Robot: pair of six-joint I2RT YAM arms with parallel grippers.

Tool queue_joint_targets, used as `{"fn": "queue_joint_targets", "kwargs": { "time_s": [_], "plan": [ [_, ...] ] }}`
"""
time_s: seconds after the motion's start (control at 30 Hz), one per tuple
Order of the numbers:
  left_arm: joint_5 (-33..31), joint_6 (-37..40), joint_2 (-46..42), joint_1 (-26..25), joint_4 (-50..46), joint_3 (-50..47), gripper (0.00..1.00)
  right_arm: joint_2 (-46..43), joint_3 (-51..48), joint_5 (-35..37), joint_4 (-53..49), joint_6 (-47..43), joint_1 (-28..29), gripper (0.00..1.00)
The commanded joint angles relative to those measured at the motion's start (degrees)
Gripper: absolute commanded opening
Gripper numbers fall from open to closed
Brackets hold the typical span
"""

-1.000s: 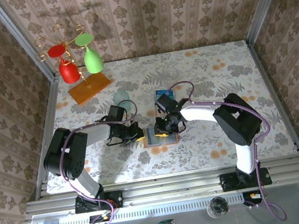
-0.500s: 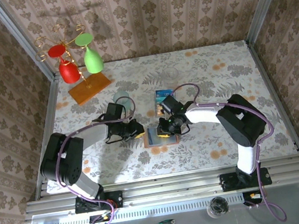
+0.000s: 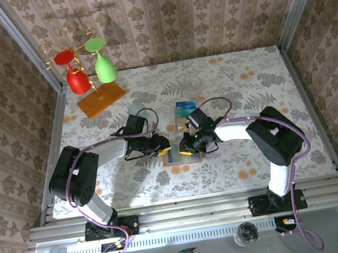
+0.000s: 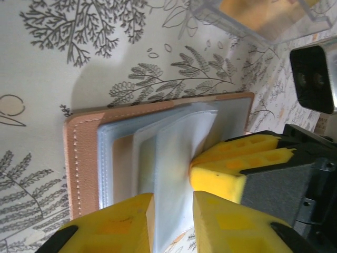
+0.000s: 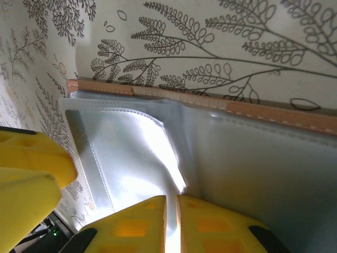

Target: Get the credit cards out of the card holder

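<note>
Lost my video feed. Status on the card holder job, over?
Left gripper slightly open astride a clear sleeve. Right gripper pinching a sleeve of the open flat brown folding card holder. Grippers crowded together.

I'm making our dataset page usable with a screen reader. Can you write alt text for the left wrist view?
An open card holder, brown stitched border and translucent pockets, lies on a leaf-print tablecloth. The left gripper straddles a pocket's edge at the bottom, and the right gripper touches the pockets from the right.

The card holder (image 3: 174,155) lies in the middle of the table (image 3: 251,82), the left claw (image 3: 163,145) at its left edge, the right claw (image 3: 188,147) at its right; cards (image 3: 184,107) lie just behind it.
</note>
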Motion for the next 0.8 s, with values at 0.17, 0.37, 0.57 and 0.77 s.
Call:
{"fn": "queue_joint_targets", "kwargs": {
  "time_s": [0.17, 0.37, 0.57, 0.77],
  "plan": [
    [1.1, -1.2, 2.5, -0.7, 0.8, 0.6, 0.29, -1.1, -3.5, -3.0, 4.9, 2.9, -1.6, 0.13],
    [1.4, -1.8, 3.4, -1.2, 1.5, 1.1, 0.29, -0.9, -4.8, -4.4, 7.9, 3.8, -2.1, 0.12],
    [2.0, -2.8, 4.5, -2.1, 3.2, 1.6, 0.28, -0.7, -5.2, -4.8, 8.8, 4.2, -2.3, 0.12],
    [2.5, -3.6, 4.5, -2.4, 3.9, 1.7, 0.25, -1.0, -5.2, -5.1, 9.0, 4.1, -2.3, 0.12]
  ]
}}
